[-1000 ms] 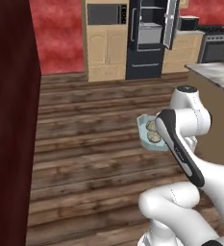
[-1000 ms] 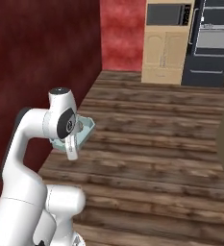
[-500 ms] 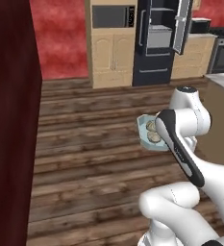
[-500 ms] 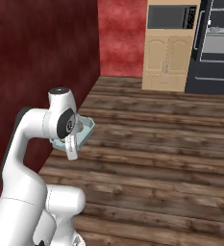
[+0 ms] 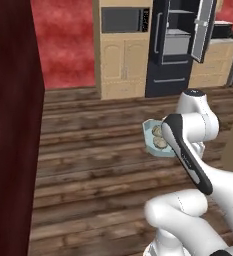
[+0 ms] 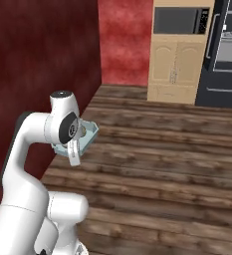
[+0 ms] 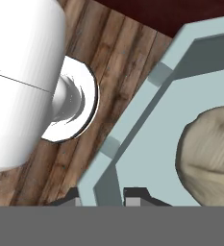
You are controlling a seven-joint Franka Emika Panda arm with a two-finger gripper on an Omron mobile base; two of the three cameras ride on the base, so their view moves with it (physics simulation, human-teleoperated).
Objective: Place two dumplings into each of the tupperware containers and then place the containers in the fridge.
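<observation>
pincer: the gripper (image 7: 101, 199) is clamped on the rim of a tupperware container (image 5: 153, 142), one tip either side of the light-blue wall, seen close in the hand view.
container: held in the air in front of the arm, above the wooden floor (image 5: 98, 150) and well apart from the fridge (image 5: 175, 47), which stands at the far end of the room.
fridge: its door (image 5: 203, 30) hangs open, grey shelves showing; just beside it, on its left, a tan cabinet holds the black microwave (image 5: 125, 20).
dumplings: two tan lumps (image 5: 159, 137) lie inside the carried container, well apart from the fridge; one of them shows large in the hand view (image 7: 209, 153).
risk, tipping: the hold is on one edge only, so the tray may sag or swing as the base drives towards the fridge, and the dumplings could roll out.
risk, slipping: a thin rim gives the tips little to bite; a jolt might work the tray loose.
risk, collision: the open fridge door or a shelf edge could catch the tray on the way in.
count, containers: one.
count, dumplings: two.
count, fridges: one.
count, microwaves: one.
</observation>
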